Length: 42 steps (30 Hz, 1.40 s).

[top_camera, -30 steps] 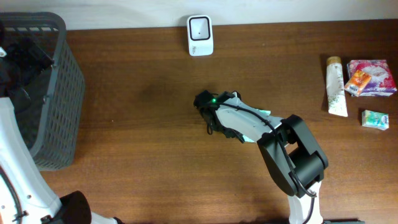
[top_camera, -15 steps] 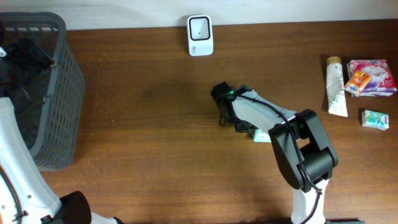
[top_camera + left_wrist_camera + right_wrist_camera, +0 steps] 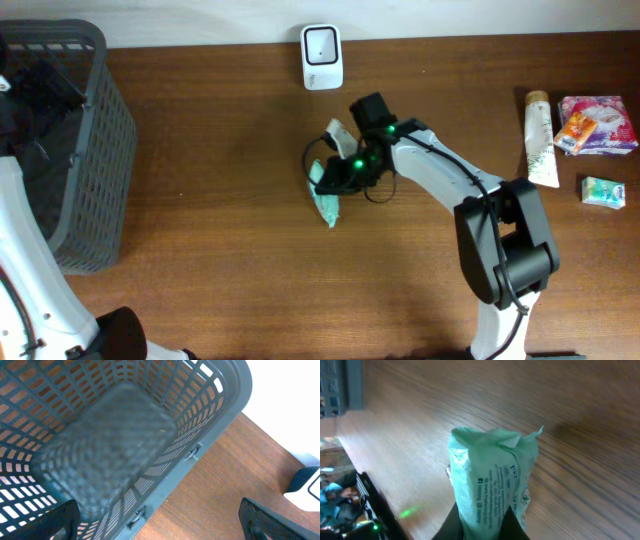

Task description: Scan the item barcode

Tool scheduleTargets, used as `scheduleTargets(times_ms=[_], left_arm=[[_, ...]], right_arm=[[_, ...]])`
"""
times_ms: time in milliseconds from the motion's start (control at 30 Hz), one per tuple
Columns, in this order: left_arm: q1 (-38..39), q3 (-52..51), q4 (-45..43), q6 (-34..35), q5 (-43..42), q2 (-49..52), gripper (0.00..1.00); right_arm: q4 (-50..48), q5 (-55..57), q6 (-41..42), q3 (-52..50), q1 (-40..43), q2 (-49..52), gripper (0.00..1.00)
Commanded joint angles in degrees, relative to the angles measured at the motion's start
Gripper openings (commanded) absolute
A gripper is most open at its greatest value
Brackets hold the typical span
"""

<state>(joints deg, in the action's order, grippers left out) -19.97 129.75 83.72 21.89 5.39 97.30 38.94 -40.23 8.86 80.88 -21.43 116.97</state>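
A pale green soft packet (image 3: 326, 204) with small print hangs from my right gripper (image 3: 338, 180), which is shut on it above the middle of the table. In the right wrist view the packet (image 3: 492, 480) sticks out between the two dark fingers (image 3: 451, 525), lifted off the wood. The white barcode scanner (image 3: 321, 57) stands at the table's back edge, beyond the packet. My left gripper (image 3: 160, 525) stands wide open over the rim of the grey basket (image 3: 100, 435), holding nothing.
The grey mesh basket (image 3: 90, 150) fills the far left. At the right edge lie a toothpaste tube (image 3: 541, 138), a purple packet (image 3: 598, 125) and a small green box (image 3: 603, 191). The scanner (image 3: 305, 492) shows at the left wrist view's right edge.
My right gripper has shut on the green packet, lifted it and swung it left, to below the scanner. The left arm has not moved.
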Motion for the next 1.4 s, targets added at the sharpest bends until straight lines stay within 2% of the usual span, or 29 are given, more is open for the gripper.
scheduleTargets(times_ms=[0,33,133,200,300,333,467,600,633,700,733,767,800,833,967,1067,1133,1167,1200,1367], left_arm=[[-0.3,0.4,-0.1,-0.9,0.4,0.0,0.99],[-0.3,0.4,-0.1,-0.9,0.4,0.0,0.99],[-0.3,0.4,-0.1,-0.9,0.4,0.0,0.99],[-0.3,0.4,-0.1,-0.9,0.4,0.0,0.99],[-0.3,0.4,-0.1,-0.9,0.4,0.0,0.99],[-0.3,0.4,-0.1,-0.9,0.4,0.0,0.99],[-0.3,0.4,-0.1,-0.9,0.4,0.0,0.99],[-0.3,0.4,-0.1,-0.9,0.4,0.0,0.99],[-0.3,0.4,-0.1,-0.9,0.4,0.0,0.99],[-0.3,0.4,-0.1,-0.9,0.4,0.0,0.99],[-0.3,0.4,-0.1,-0.9,0.4,0.0,0.99],[-0.3,0.4,-0.1,-0.9,0.4,0.0,0.99],[-0.3,0.4,-0.1,-0.9,0.4,0.0,0.99],[-0.3,0.4,-0.1,-0.9,0.4,0.0,0.99],[-0.3,0.4,-0.1,-0.9,0.4,0.0,0.99],[-0.3,0.4,-0.1,-0.9,0.4,0.0,0.99],[-0.3,0.4,-0.1,-0.9,0.4,0.0,0.99],[-0.3,0.4,-0.1,-0.9,0.4,0.0,0.99],[-0.3,0.4,-0.1,-0.9,0.4,0.0,0.99],[-0.3,0.4,-0.1,-0.9,0.4,0.0,0.99]], right_arm=[[1.9,2.3,1.0,-1.0,6.3,0.0,0.51],[4.3,5.3,1.0,0.0,8.4,-0.3,0.67],[14.5,9.7,-3.2,6.1,12.2,-0.3,0.70],[20.8,9.4,-7.5,10.4,12.3,-0.3,0.70],[25.2,10.2,-10.4,11.5,10.4,-0.3,0.70],[26.3,15.3,-10.3,11.1,8.3,-0.2,0.68],[25.4,37.7,2.5,10.1,0.0,-0.2,0.63],[18.8,40.5,5.2,6.0,-4.3,0.2,0.59],[16.7,40.5,6.4,4.9,-4.9,0.6,0.55],[13.2,40.5,7.1,2.8,-5.6,0.9,0.53],[12.0,40.5,7.1,2.1,-5.7,1.0,0.47],[11.2,40.5,7.1,1.8,-5.9,1.0,0.36],[10.6,40.5,7.3,1.8,-5.9,1.0,0.15],[10.2,40.4,8.2,1.8,-5.9,0.9,0.05],[8.5,38.6,8.2,3.0,-5.9,0.9,0.04],[8.3,38.6,7.9,10.8,-4.7,0.9,0.04],[2.6,38.6,6.0,17.2,-3.6,0.9,0.04],[-4.5,38.6,3.5,19.4,-3.2,0.9,0.04],[-16.6,38.8,-0.3,19.5,-3.2,1.0,0.04],[-42.2,45.7,-2.0,19.5,-3.2,4.8,0.04]])
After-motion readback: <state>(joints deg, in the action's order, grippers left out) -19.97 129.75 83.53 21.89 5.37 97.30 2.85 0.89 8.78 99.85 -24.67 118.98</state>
